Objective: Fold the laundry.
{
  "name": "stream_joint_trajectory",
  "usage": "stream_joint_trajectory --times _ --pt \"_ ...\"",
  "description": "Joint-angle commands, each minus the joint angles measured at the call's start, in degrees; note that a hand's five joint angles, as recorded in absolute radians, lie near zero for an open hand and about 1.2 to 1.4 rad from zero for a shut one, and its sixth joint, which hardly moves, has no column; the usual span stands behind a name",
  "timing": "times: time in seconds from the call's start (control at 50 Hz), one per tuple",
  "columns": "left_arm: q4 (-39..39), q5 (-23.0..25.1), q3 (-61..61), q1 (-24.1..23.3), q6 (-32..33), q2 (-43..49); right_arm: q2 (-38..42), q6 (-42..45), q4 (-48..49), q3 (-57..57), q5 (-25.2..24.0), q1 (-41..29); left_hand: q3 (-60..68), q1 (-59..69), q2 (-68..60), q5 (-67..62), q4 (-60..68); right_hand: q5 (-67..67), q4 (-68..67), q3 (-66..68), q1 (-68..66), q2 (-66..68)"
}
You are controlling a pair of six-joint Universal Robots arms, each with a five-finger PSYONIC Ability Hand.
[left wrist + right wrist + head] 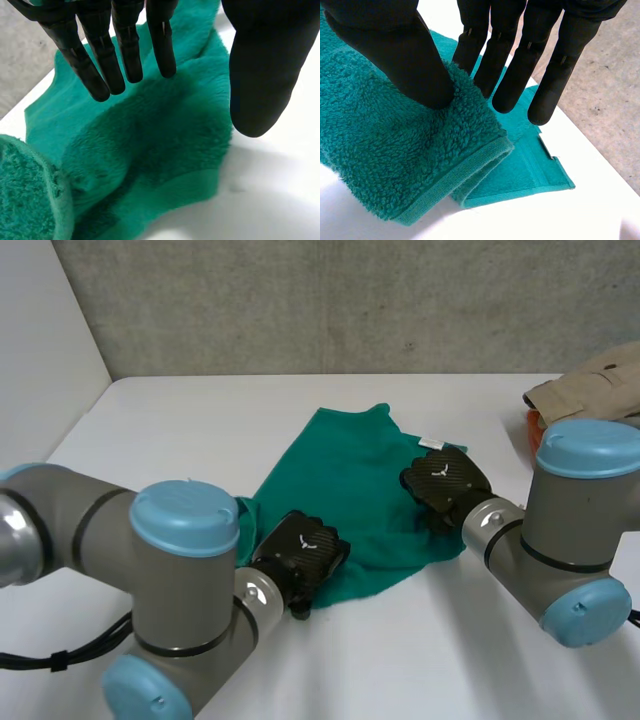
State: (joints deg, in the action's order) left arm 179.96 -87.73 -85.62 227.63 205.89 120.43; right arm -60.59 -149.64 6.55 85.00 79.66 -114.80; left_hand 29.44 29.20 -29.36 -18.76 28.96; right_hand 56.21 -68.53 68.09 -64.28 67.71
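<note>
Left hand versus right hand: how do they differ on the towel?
Left hand is open, fingers straight; right hand pinches a fold of the green towel under its thumb. Left hand is at the towel's near edge, right hand at its right edge. Both are black.

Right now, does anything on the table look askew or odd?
The towel lies diagonally and is rumpled: a bunched lump beside the left robot hand, and an edge doubled over where the right robot hand pinches it. Nothing looks spilled or damaged.
</note>
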Motion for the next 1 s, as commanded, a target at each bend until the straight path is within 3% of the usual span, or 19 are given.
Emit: stream_joint_trajectory --times 0.02,0.2,0.26,0.32,0.38,0.52,0.66,0.72,0.82,0.98,1.0 --pt "0.2 -1.6 3.4 0.0 0.3 4.8 0.0 0.4 0.3 0.6 0.0 -0.1 -0.6 -0.3 0.5 -0.1 -0.1 13.8 -11.5 11.9 -15.7 12.3" --pt "0.6 -2.6 5.5 1.2 1.7 7.1 0.0 0.5 0.3 0.6 0.0 0.2 1.3 1.5 -1.4 -2.0 1.8 13.8 -11.5 11.9 -15.7 12.3" --pt "1.1 -2.8 6.0 1.6 1.9 7.5 0.0 0.5 0.4 0.7 0.0 0.2 8.2 8.4 -8.2 -8.8 8.6 13.8 -11.5 11.9 -15.7 12.3" --pt "2.6 -2.9 6.2 1.9 2.1 8.3 0.0 0.5 0.6 0.8 0.0 0.2 23.9 24.2 -24.0 -24.6 24.4 13.8 -11.5 11.9 -15.7 12.3" --pt "4.5 -3.6 6.2 1.9 2.8 8.5 0.0 0.5 0.7 1.0 0.1 0.2 50.5 50.7 -50.5 -51.1 50.9 13.8 -11.5 11.9 -15.7 12.3" --pt "5.7 -6.8 4.9 1.3 1.8 3.8 -0.7 0.5 0.0 1.1 0.4 0.5 50.6 50.8 -50.6 -51.2 51.0 13.8 -11.5 11.9 -15.7 12.3" --pt "5.6 -7.3 2.5 2.2 -4.3 -11.0 -6.5 -0.2 -4.3 -2.5 0.0 1.0 50.6 50.8 -50.6 -51.2 51.0 13.8 -11.5 11.9 -15.7 12.3" --pt "4.5 -7.5 2.5 6.1 -10.0 -20.4 -10.5 -4.1 -5.5 -6.3 -0.6 -0.5 50.6 50.8 -50.6 -51.2 51.0 13.8 -11.5 11.9 -15.7 12.3" --pt "3.2 -6.7 2.3 12.4 -12.6 -24.4 -12.2 -9.6 -3.9 -8.8 -2.4 -4.9 50.6 50.8 -50.6 -51.2 51.0 13.8 -11.5 11.9 -15.7 12.3" --pt "1.5 -1.3 2.8 24.3 -11.9 -16.8 -0.9 -16.0 1.7 -14.0 -4.4 -15.8 50.6 50.8 -50.6 -51.2 51.0 13.8 -11.5 11.9 -15.7 12.3" --pt "0.9 -1.0 3.5 26.0 -11.3 -13.8 2.6 -15.8 1.9 -15.6 -4.4 -17.5 50.6 50.8 -50.6 -51.2 51.0 3.3 -1.0 1.4 -5.2 1.8"
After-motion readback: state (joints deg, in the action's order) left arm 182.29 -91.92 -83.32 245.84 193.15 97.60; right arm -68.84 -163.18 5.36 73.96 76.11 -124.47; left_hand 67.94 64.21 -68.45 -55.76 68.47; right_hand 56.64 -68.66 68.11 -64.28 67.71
